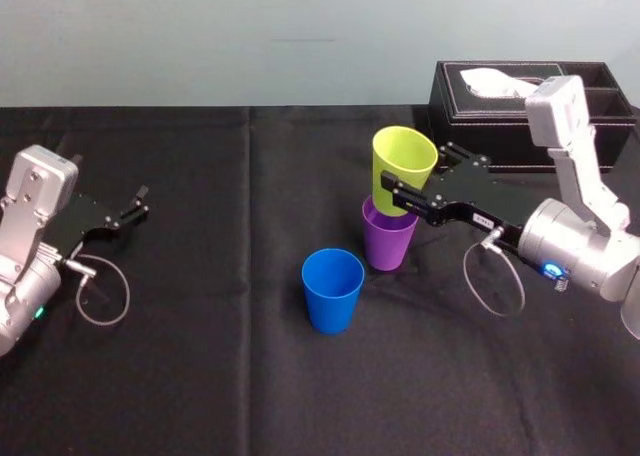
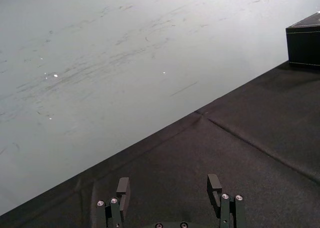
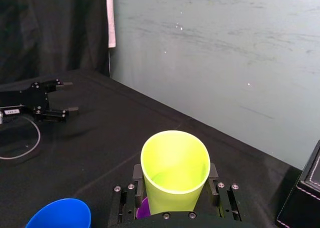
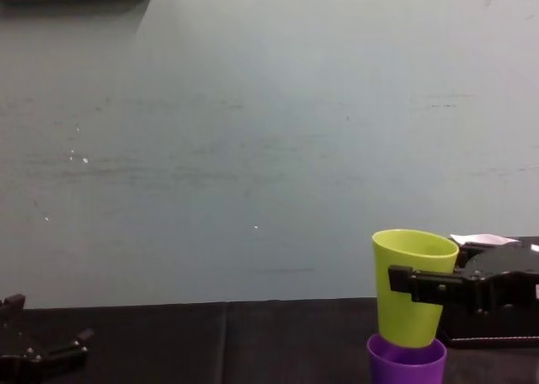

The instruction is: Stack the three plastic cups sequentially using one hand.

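Observation:
My right gripper [image 1: 412,171] is shut on the lime yellow-green cup [image 1: 404,166], one finger on each side of its wall. That cup is upright and slightly tilted, and its base dips into the mouth of the purple cup [image 1: 388,238], which stands on the black cloth. In the right wrist view the lime cup [image 3: 175,170] sits between the fingers [image 3: 137,175], with a sliver of purple cup [image 3: 142,208] below. From the chest the lime cup [image 4: 413,287] rises out of the purple cup [image 4: 406,360]. The blue cup [image 1: 333,289] stands alone, nearer me and to the left.
A black tissue box [image 1: 520,111] stands at the back right, just behind my right arm. My left gripper [image 1: 140,203] rests open at the far left, with nothing between its fingers [image 2: 123,185]. A loose cable loop [image 1: 100,296] lies beside it. Black cloth covers the table [image 1: 220,376].

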Robot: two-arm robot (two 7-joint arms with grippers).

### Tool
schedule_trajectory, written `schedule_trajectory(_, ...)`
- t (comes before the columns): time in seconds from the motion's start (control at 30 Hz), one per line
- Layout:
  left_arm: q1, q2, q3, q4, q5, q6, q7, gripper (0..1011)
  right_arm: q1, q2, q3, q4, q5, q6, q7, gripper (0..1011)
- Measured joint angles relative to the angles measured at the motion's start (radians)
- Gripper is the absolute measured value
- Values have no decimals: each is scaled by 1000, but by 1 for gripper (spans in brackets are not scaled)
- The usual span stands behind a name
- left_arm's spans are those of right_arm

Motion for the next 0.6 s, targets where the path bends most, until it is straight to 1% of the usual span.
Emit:
schedule_trajectory(0.3, 0, 0, 0, 0, 0, 0, 0, 1011, 16, -16, -23, 31, -28, -2, 0, 731)
schedule_trajectory(0.6, 0, 0, 0, 0, 0, 0, 0, 1011, 20, -24, -26, 64, -37, -17, 6, 731)
